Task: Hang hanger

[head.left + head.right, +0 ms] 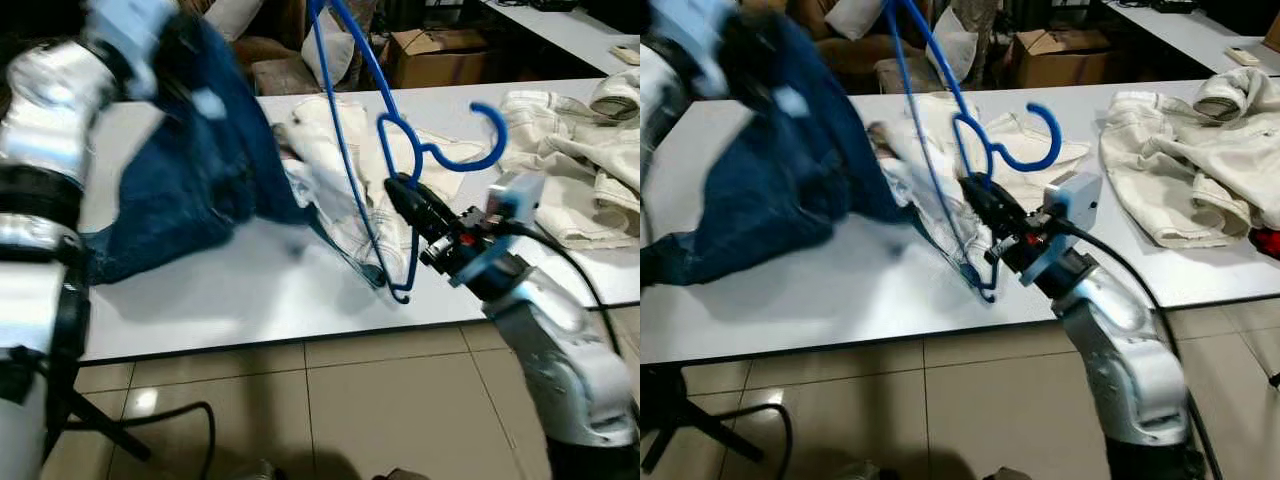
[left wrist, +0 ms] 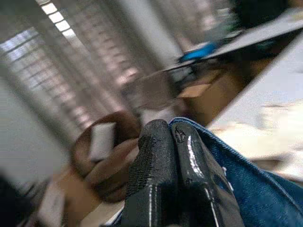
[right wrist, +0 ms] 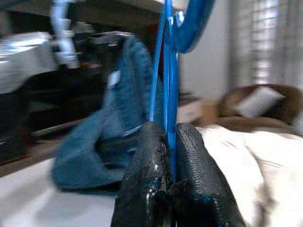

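Setting: a workroom or lab rather than a lived-in home. Long white desk (image 1: 250,290) on beige tiled floor (image 1: 330,410); cardboard box (image 1: 435,55) at 12 o'clock; second white desk (image 1: 560,25) at 1 o'clock; brown sofa with cushions (image 1: 865,40) at 11 o'clock.

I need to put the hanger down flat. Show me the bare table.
Bare table runs along the near edge, below the blue jeans and left of the right pincer gripping the blue hanger. Crowded: the white clothes mid-table and the cream jacket at right.

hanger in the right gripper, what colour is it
Blue: the hanger is bright blue plastic, clearest in the left eye view.
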Robot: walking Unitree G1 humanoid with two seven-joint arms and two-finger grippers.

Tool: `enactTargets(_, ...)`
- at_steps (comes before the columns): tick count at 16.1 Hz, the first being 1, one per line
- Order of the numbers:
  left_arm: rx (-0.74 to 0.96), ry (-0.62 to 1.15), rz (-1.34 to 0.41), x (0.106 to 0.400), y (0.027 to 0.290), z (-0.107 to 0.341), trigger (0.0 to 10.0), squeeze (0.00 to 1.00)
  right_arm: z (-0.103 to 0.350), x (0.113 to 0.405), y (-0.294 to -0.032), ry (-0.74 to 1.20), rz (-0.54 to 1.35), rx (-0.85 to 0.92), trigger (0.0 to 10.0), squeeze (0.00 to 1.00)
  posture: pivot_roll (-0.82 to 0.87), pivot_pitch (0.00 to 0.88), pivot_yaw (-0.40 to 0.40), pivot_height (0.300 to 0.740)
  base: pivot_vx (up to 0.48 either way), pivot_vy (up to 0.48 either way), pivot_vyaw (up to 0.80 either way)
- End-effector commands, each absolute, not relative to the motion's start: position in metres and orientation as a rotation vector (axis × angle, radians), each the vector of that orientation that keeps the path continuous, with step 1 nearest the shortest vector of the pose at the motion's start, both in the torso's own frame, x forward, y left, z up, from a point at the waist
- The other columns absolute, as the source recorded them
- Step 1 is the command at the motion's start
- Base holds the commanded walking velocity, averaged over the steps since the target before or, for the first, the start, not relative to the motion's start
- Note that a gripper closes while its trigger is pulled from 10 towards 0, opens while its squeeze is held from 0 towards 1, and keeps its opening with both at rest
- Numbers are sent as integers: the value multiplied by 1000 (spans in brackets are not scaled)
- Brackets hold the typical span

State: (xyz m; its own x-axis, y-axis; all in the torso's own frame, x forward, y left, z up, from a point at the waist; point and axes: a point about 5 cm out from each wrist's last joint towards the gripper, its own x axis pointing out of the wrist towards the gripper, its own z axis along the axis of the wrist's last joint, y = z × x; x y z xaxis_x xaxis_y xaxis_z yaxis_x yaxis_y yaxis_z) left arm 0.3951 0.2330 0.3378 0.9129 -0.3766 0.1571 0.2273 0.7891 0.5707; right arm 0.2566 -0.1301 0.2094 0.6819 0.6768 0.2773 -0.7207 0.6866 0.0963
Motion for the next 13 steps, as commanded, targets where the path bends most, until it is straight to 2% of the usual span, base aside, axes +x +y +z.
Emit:
enactTargets(1, 575, -310, -220, 393, 244, 358, 0, 0, 209, 249, -128, -200, 874, 213, 10000, 0, -38, 0, 54, 740, 0, 0, 0)
enactTargets(4, 554, -484, -49, 382, 258, 402, 0, 0, 191, 245, -128, -61, 916, 108, 10000, 0, -36, 0, 48, 740, 0, 0, 0)
enactTargets(5, 543, -583, -54, 375, 256, 420, 0, 0, 184, 246, -129, -6, 904, 66, 10000, 0, -30, 0, 46, 740, 0, 0, 0)
enactTargets(7, 510, -641, -144, 371, 244, 430, 0, 0, 167, 254, -131, 98, 842, -36, 10000, 0, -28, 0, 45, 740, 0, 0, 0)
enactTargets(8, 560, -547, -231, 380, 231, 412, 0, 0, 159, 260, -128, 128, 806, -53, 10000, 0, -24, 0, 49, 740, 0, 0, 0)
enactTargets(10, 577, -477, -312, 389, 215, 386, 0, 0, 160, 263, -116, 112, 807, -39, 10000, 0, -25, 0, 52, 740, 0, 0, 0)
enactTargets(13, 621, -419, -360, 394, 205, 366, 0, 0, 165, 263, -106, 69, 802, -8, 10000, 0, -23, 0, 51, 740, 0, 0, 0)
